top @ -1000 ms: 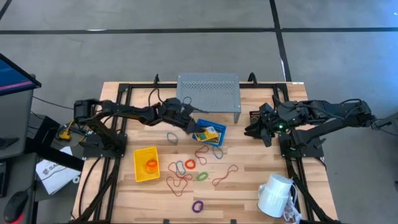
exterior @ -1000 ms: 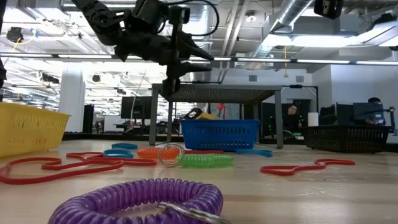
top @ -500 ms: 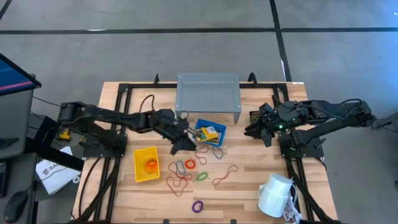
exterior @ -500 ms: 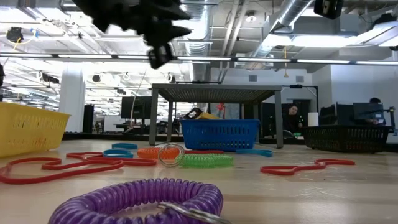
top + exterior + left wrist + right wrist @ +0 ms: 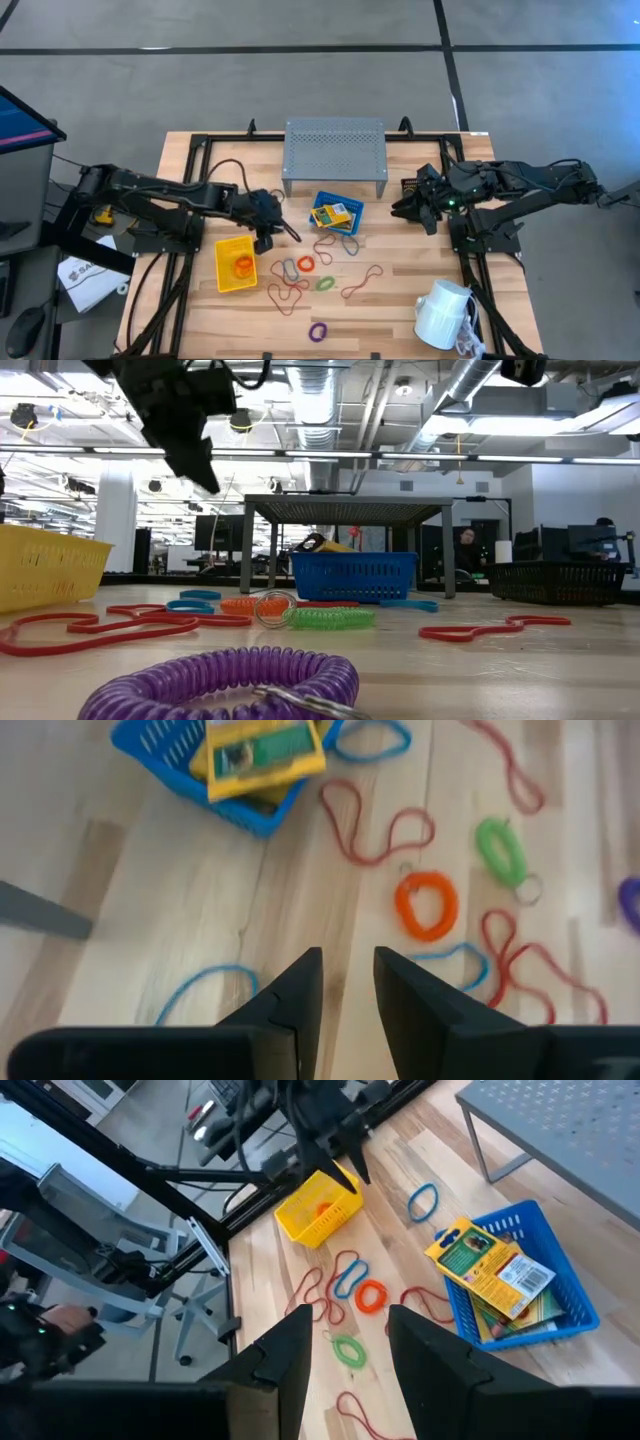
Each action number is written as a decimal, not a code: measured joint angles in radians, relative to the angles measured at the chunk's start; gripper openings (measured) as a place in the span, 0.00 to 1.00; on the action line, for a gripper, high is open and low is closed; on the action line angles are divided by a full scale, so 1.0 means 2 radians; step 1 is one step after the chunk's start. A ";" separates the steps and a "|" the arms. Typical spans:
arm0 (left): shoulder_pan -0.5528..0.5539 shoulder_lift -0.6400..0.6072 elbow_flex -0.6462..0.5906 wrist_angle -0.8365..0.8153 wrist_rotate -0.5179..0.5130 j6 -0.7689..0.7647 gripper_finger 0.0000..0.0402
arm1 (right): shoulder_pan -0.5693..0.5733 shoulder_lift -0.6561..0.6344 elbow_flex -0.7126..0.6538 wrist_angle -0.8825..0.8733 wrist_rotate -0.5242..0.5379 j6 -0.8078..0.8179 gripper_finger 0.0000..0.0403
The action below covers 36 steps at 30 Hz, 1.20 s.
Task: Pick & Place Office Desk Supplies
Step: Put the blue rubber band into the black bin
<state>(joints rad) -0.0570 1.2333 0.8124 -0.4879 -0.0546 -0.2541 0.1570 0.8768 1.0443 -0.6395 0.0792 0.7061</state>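
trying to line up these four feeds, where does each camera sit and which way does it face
High: above the table, straight down; both arms, left gripper.
Low: table height, level across; purple loop nearest, left arm overhead.
Left wrist: down past empty open fingers.
Right wrist: across the table, open fingers.
All four share the blue bin.

Left end effector (image 5: 266,240) hovers just beside the yellow bin (image 5: 235,264); blue bin (image 5: 335,215) holds packets, loops scattered on the worktop (image 5: 400,290).

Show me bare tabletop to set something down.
Free: front-left corner below the yellow bin; strip between purple loop and white mug. Crowded: loops between yellow bin and blue bin.
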 joint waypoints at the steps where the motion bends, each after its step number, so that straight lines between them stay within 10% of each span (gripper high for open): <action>1: 0.000 0.006 0.000 -0.002 0.000 0.000 0.22 | 0.000 0.000 0.000 -0.001 0.000 0.001 0.33; 36: 0.013 0.172 0.000 0.012 -0.025 0.035 0.33 | 0.065 0.000 0.000 -0.001 0.016 0.029 0.33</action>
<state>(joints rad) -0.0311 1.5772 0.8120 -0.4648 -0.1055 -0.1833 0.2864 0.8768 1.0447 -0.6407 0.1111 0.7635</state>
